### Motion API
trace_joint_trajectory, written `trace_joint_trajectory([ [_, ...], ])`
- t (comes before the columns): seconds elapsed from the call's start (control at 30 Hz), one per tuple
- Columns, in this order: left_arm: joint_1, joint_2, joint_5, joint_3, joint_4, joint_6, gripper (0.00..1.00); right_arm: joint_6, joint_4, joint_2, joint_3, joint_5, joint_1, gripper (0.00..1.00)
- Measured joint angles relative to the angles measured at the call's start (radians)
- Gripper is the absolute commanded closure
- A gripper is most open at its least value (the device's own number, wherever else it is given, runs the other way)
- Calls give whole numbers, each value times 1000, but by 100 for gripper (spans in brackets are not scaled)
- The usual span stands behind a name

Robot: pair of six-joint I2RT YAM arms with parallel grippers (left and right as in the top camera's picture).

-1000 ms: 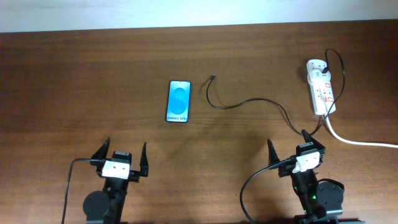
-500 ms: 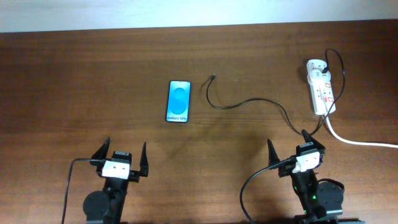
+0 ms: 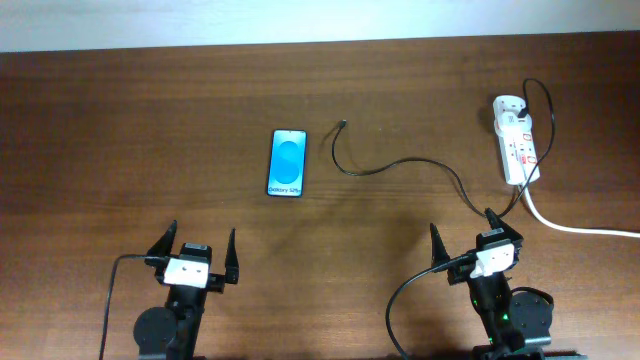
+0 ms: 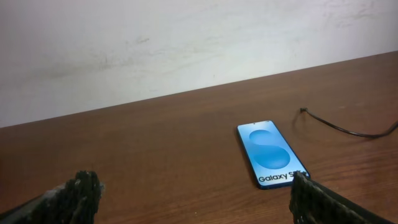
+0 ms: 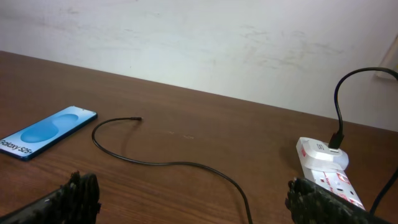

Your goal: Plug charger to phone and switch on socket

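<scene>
The phone (image 3: 287,163) lies face up on the brown table, blue screen lit; it also shows in the left wrist view (image 4: 270,154) and the right wrist view (image 5: 48,132). The charger cable (image 3: 400,164) curves from the socket to its free connector tip (image 3: 343,124), just right of the phone's top. The white socket (image 3: 516,140) lies at the far right, with the charger plug in its top end. My left gripper (image 3: 196,256) is open and empty, near the front edge below the phone. My right gripper (image 3: 468,243) is open and empty, in front of the socket.
The socket's thick white cord (image 3: 580,228) runs off the right edge. A pale wall (image 4: 186,43) stands behind the table's far edge. Each arm's own black cable trails at the front edge.
</scene>
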Motion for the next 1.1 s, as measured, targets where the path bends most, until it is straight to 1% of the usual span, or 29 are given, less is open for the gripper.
trace_joint_trajectory([
  [1.1, 0, 0, -12, 0, -3, 0, 1, 0, 0, 0, 0, 0, 0, 1],
])
